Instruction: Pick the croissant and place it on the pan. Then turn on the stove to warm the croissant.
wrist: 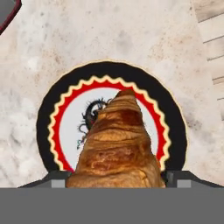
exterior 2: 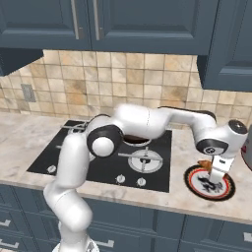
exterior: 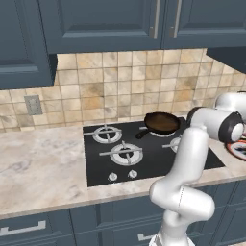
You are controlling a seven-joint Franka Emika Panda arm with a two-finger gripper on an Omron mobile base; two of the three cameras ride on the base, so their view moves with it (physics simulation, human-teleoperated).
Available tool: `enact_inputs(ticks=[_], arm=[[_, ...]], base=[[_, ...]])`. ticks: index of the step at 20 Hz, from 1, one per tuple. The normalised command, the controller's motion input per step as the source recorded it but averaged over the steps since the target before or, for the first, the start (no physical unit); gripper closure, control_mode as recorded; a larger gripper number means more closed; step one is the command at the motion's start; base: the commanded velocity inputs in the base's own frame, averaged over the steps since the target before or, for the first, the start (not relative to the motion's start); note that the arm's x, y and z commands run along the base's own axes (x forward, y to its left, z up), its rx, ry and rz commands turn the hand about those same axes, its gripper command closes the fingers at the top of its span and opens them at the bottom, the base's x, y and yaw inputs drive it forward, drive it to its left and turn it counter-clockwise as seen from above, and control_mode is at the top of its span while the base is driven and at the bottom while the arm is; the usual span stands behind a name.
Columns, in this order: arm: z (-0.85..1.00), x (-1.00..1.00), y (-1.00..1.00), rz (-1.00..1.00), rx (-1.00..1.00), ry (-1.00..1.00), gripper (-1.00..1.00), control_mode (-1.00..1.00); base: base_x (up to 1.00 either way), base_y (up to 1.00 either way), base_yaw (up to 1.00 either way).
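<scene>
The golden-brown croissant (wrist: 117, 144) sits between my gripper's (wrist: 114, 178) fingers, and the gripper is shut on it. It hangs just above a round plate (wrist: 46, 118) with a black and red zigzag rim. From the right base view the gripper (exterior 2: 215, 176) points down over that plate (exterior 2: 194, 183), with the croissant (exterior 2: 203, 163) showing as a small brown lump at its side. The dark pan (exterior: 162, 122) stands on the back right burner of the black stove (exterior: 144, 156), well to the left of the plate. My arm hides most of the pan in the right base view.
Small silver knobs (exterior: 113, 177) line the stove's front edge. The plate (exterior: 239, 149) lies on the marble counter right of the stove (exterior 2: 98, 167). Dark blue cabinets hang overhead, and a tiled wall closes the back. A wide stretch of counter (exterior: 38, 168) lies left of the stove.
</scene>
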Motion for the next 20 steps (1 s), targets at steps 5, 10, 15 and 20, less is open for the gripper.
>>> enact_inputs(ticks=[5,10,15,20], arm=[[0.43,-0.25,0.41,0.04,0.00,-0.12,1.00,-1.00],[0.36,-0.23,0.56,0.04,-0.03,-0.09,1.00,-1.00],[0.19,-0.18,0.72,0.05,-0.06,-0.04,1.00,-1.00],[0.12,-0.10,0.78,0.06,-0.08,-0.01,1.00,-1.00]], base=[[0.00,0.00,0.00],[0.00,0.00,0.00],[0.00,0.00,0.00],[0.00,0.00,0.00]])
